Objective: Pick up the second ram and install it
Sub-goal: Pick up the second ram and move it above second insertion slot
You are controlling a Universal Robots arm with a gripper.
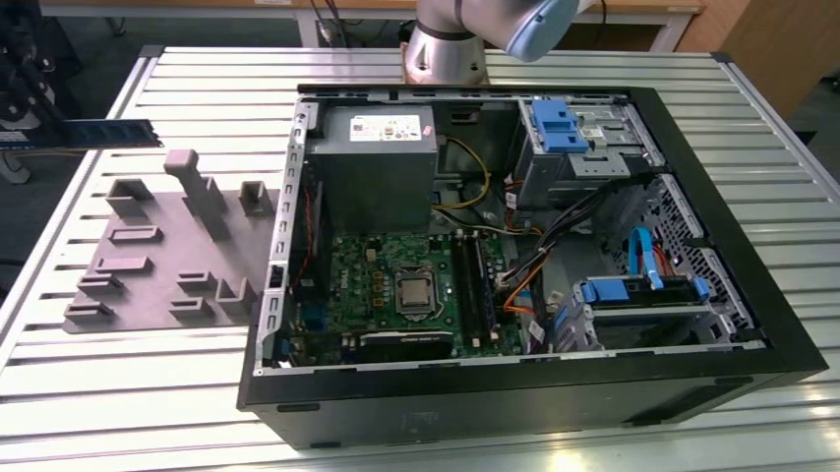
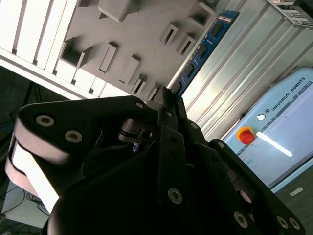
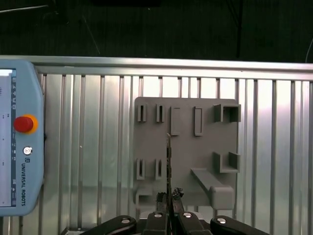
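Gripper (image 2: 166,98) black, close to the lens in both wrist views, fingers pressed together on the middle of the second ram (image 2: 205,44). The stick juts out on both sides of the fingertips. Probably held by the middle so the long contact edge is free for seating.

Ram is blue-green with black chips. It is seen edge-on in the first wrist view (image 3: 169,161), hanging over the grey holder plate (image 3: 186,147) without touching it. In the exterior view the ram (image 1: 112,132) is level in the air at that view's far left, past the holder plate (image 1: 151,270) and well apart from the PC case (image 1: 788,344). So it is picked but not installed.

Counts:
- 1 ram stick in sight.
- 1 holder plate, with 6 narrow slotted blocks counted in the first wrist view plus a few bigger blocks. The blocks presumably keep parts upright for grasping.
- 1 open tower case, lying on its side on the slatted metal desk (image 1: 197,79), likely so the motherboard (image 1: 381,285) faces up for insertion.
- 1 CPU (image 1: 415,292).
- 1 power supply (image 1: 374,167).
- 2 blue drive brackets (image 1: 558,123).
- Long black memory slots (image 1: 475,285) sit beside the CPU. They are too small to count or to tell whether any is filled.
- 1 teach pendant (image 3: 19,147) lying on the desk, with 1 red stop button (image 3: 23,124).
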